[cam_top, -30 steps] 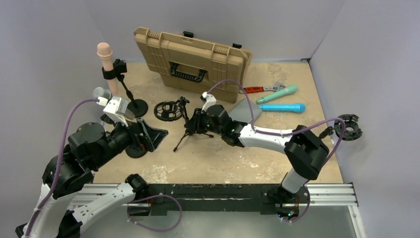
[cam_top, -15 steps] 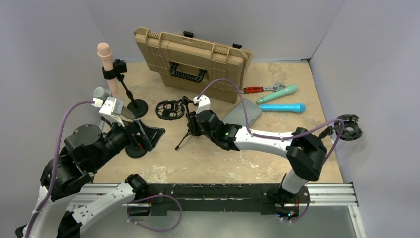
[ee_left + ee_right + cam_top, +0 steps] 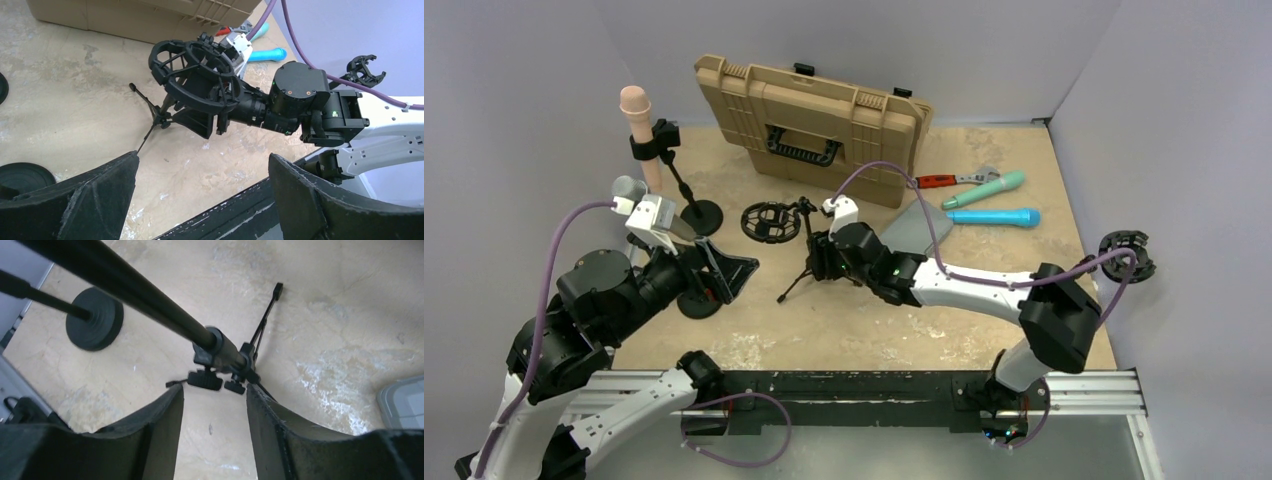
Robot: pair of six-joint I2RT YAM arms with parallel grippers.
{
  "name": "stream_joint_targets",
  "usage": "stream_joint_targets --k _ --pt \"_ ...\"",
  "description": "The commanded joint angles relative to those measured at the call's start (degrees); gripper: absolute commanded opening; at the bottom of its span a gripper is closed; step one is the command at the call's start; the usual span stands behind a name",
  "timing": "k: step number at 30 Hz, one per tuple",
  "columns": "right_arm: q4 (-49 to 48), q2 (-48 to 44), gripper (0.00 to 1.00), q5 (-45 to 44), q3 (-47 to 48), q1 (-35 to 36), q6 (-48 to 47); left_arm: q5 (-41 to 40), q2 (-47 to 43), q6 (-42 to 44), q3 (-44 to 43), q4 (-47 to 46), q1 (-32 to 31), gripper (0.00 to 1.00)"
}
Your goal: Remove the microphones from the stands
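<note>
Black tripod sits just beyond your right gripper, fingers parted, holding nothing; your left gripper gapes wide, peach microphone clipped upright on its stand.

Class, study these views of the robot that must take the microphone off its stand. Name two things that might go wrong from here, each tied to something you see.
1. The right hand sits close to the small tripod; a careless move may tip it over.
2. The pink microphone stands high in its clip on a slim round-based stand; pulling with the open left hand alone might topple the stand.
</note>
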State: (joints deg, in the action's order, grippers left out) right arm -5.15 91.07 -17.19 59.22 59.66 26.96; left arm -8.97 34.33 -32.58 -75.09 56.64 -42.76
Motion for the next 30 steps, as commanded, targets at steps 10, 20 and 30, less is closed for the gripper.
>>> stream_joint_targets --k 10,20,30 --pt "-17.79 -8.9 0.59 35.0 -12.07 -12.84 15.43 0.48 -0.69 -1.68 1.01 -2.04 0.13 0.98" --pt "-26.35 -1.56 0.44 41.1 -10.25 -14.87 23.8 1.42 -0.9 -1.97 0.66 -1.85 0.13 0.98" --pt "-20.74 -0.32 0.4 35.33 -7.65 -14.75 20.02 0.88 -1.82 -2.14 1.42 -1.42 0.1 0.98"
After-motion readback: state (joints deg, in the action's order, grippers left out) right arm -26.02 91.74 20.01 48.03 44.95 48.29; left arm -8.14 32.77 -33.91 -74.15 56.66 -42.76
